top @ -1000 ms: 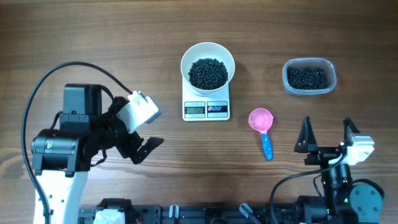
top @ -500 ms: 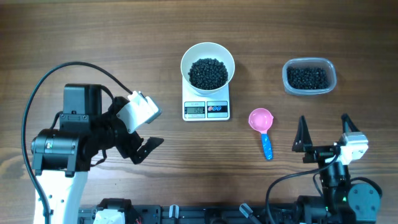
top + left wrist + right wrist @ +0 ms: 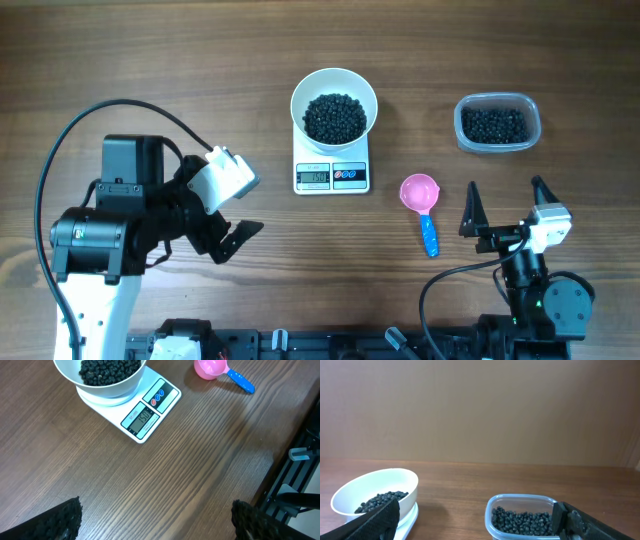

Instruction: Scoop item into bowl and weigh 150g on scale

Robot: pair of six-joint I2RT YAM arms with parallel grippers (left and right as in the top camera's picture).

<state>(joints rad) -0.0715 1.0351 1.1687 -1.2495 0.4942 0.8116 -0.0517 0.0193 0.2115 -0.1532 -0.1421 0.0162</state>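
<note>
Overhead: white bowl (image 3: pixel 298 98) holding black beads (image 3: pixel 334 117) stands on scale (image 3: pixel 332 177). Clear tub (image 3: pixel 459 125), well to its right, holds more beads. Pink scoop (image 3: pixel 419 192) with a blue handle lies between them. Left gripper (image 3: pixel 232 207) and right gripper (image 3: pixel 505 205) are both spread wide and empty.
Left wrist: scale display (image 3: pixel 144 418) appears to read 150.
Right wrist: bowl left, tub right, each part-filled.

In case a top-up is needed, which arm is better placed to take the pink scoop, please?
Right: the open right gripper stands close beside the scoop, while the left gripper is farther off, past the scale.
</note>
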